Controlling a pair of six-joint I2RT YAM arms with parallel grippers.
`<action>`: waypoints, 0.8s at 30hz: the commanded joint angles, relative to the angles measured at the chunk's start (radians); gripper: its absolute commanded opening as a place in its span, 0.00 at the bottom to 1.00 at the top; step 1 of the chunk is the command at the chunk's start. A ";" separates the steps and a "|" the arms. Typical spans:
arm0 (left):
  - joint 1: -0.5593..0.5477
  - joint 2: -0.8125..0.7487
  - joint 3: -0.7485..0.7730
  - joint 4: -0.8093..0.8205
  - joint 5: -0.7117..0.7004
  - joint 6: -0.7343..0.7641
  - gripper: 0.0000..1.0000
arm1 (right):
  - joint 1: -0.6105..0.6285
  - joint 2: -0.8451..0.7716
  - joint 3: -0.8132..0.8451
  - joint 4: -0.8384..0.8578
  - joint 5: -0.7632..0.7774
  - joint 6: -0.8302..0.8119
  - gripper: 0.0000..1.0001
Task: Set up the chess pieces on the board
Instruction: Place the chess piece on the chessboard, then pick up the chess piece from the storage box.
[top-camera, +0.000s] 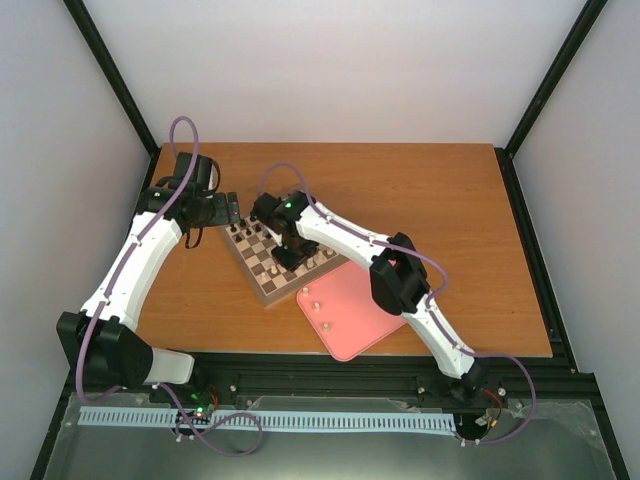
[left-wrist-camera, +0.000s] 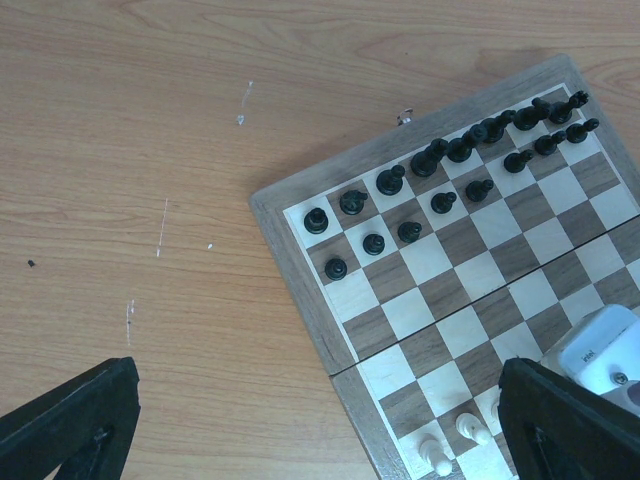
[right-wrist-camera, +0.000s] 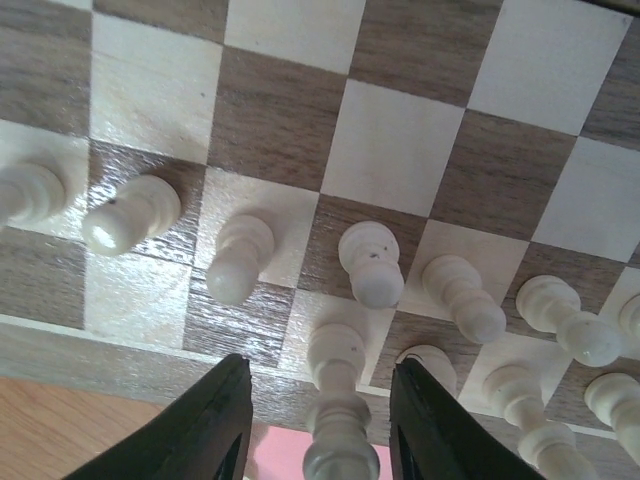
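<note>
The board lies on the table at an angle, with dark pieces in two rows along its far side. Cream chess pieces stand in rows on its near side, on the board's squares. My right gripper is open low over that near edge. A tall cream piece stands on an edge square between the fingers, with a gap on each side. My left gripper is open wide and empty above the board's left edge. Two cream pieces show there.
A pink tray lies against the board's near right side and holds three loose cream pieces. Its pink surface shows under my right fingers. The dark pieces fill the far rows. The right arm's white link reaches over the board.
</note>
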 joint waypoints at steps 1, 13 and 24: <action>0.006 -0.008 0.006 0.014 -0.005 0.005 1.00 | -0.001 -0.072 0.024 0.030 -0.026 -0.013 0.40; 0.006 -0.001 0.008 0.014 -0.001 0.007 1.00 | 0.002 -0.348 -0.193 0.040 0.032 0.049 0.48; 0.006 0.022 0.019 0.012 0.021 0.002 1.00 | 0.076 -0.553 -0.696 0.160 -0.050 0.130 0.49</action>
